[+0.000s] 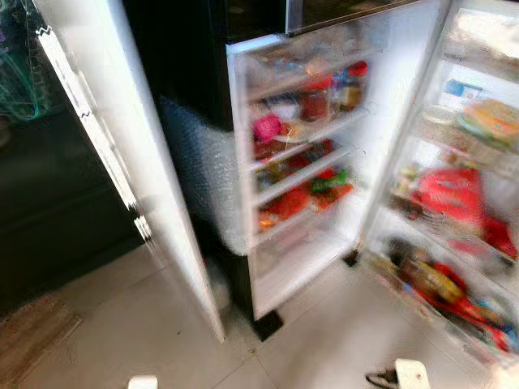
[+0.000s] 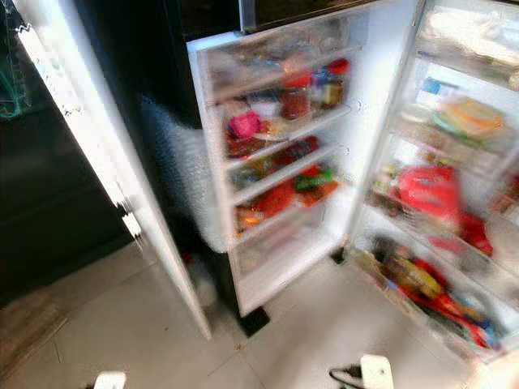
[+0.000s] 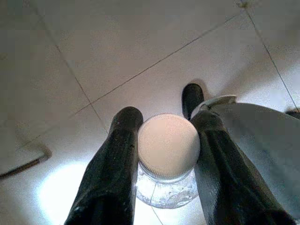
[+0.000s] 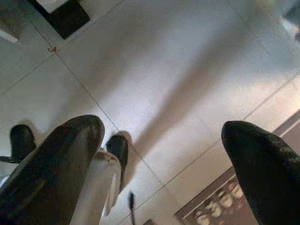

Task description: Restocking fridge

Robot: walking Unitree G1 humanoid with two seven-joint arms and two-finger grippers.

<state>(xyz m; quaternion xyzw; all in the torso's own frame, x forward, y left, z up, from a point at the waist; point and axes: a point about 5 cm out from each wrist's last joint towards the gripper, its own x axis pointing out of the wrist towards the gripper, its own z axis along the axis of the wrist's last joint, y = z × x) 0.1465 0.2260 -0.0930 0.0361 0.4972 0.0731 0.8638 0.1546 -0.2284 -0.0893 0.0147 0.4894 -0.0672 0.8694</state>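
- the fridge [image 1: 324, 162] stands open, its shelves and door racks [image 1: 454, 235] full of blurry red and green food packs.
- the left pincer [image 3: 161, 154] is clamped on a clear jar [image 3: 168, 161] with a white lid, above the floor [image 3: 117, 56].
- the right pincer [image 4: 164, 140] has its fingers wide apart, holding nothing.

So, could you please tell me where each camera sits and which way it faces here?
Left and right eye views: on the head, looking forward and down at the open fridge and tiled floor; they share one scene.
Left wrist view: looks down along the left gripper, shut on a white-lidded jar.
Right wrist view: looks down along the open right gripper at floor.
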